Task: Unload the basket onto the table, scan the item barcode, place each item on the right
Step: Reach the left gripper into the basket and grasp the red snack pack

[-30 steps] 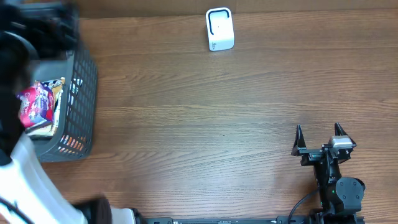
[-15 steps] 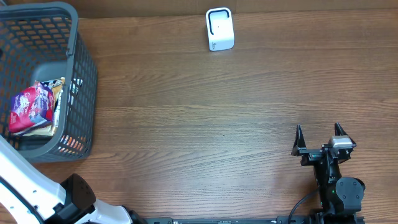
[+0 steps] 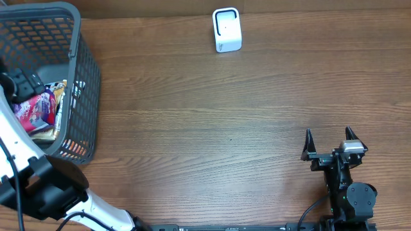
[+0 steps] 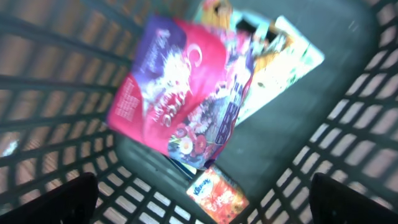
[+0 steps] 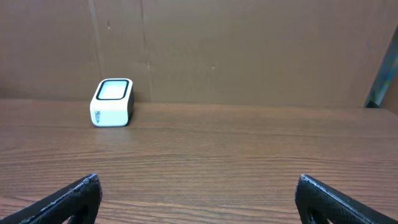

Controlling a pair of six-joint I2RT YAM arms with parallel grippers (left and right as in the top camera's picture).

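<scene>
- The table [image 3: 205,122] lies bare and wide from its centre out to 3 o'clock; the only crowded edge is at 9 o'clock.
- One scanner [image 3: 226,29] stands upright at the 12 o'clock edge, well apart from both arms.
- One grey mesh basket [image 3: 80,38] sits at 10 o'clock.
- In it are what look like three packets, though the wrist view is blurred: a pink packet [image 4: 180,99] lying over a yellow-white packet [image 4: 273,56], and a small red packet [image 4: 217,193] at its 6 o'clock.
- The left gripper [image 4: 205,202] hangs inside the basket above the packets, jaws spread wide, gripping nothing.
- The right gripper [image 3: 328,136] sits at 4 o'clock, jaws fully apart and empty, facing the scanner.
</scene>
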